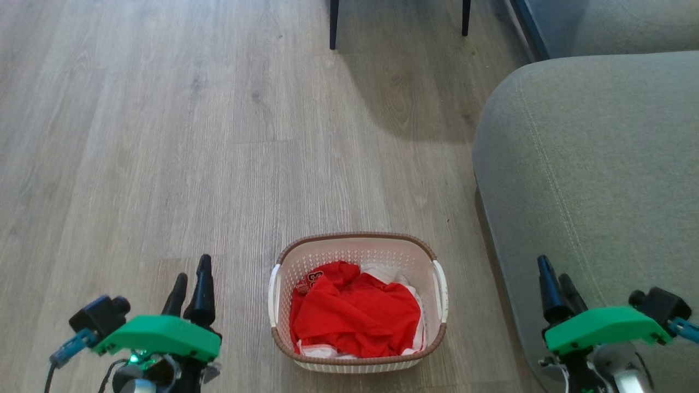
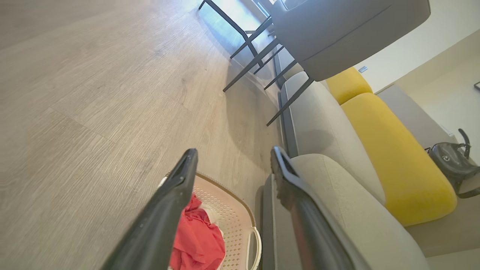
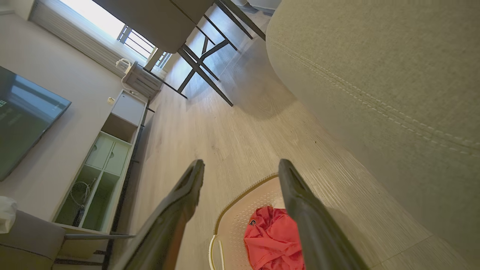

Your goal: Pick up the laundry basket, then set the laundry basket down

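The laundry basket stands on the wood floor in the lower middle of the head view, cream-white with perforated sides, a brown rim and white side handles. Crumpled red and white clothes lie inside it. My left gripper hangs open to the basket's left, apart from it. My right gripper hangs open to the basket's right, above the sofa's edge. In the left wrist view the basket sits low between the open fingers. The right wrist view has the basket below its spread fingers.
A grey sofa fills the right side, close beside the basket. Dark chair legs stand at the far middle. Yellow cushions lie on the sofa. A TV cabinet lines the wall beyond the floor.
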Controlling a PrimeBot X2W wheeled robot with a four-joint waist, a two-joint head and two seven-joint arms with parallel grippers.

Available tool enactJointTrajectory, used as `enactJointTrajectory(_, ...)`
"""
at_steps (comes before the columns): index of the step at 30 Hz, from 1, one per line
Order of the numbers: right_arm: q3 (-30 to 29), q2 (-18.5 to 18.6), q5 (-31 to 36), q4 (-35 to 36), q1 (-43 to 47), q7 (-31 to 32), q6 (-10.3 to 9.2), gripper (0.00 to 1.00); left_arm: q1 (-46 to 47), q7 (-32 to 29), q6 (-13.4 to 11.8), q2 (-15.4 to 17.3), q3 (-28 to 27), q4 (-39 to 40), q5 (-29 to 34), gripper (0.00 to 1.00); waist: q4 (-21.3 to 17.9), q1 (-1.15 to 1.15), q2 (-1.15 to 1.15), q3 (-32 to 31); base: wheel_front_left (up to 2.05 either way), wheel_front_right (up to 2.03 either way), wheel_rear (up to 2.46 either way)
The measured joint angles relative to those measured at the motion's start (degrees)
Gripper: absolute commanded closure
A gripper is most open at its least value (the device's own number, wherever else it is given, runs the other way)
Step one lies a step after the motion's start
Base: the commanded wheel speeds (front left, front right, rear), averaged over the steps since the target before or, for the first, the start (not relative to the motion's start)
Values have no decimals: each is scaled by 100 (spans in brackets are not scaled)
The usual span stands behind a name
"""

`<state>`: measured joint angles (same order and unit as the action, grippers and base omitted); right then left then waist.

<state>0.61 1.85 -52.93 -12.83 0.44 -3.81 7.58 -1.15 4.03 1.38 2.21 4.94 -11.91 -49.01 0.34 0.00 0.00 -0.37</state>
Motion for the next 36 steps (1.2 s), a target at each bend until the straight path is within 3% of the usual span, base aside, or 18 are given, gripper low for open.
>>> enactJointTrajectory(36,506,19,2439,157,21,-573,0,0,-259,564,-449,111,428,148,2684,0,13,0,0,-171,0,0,0)
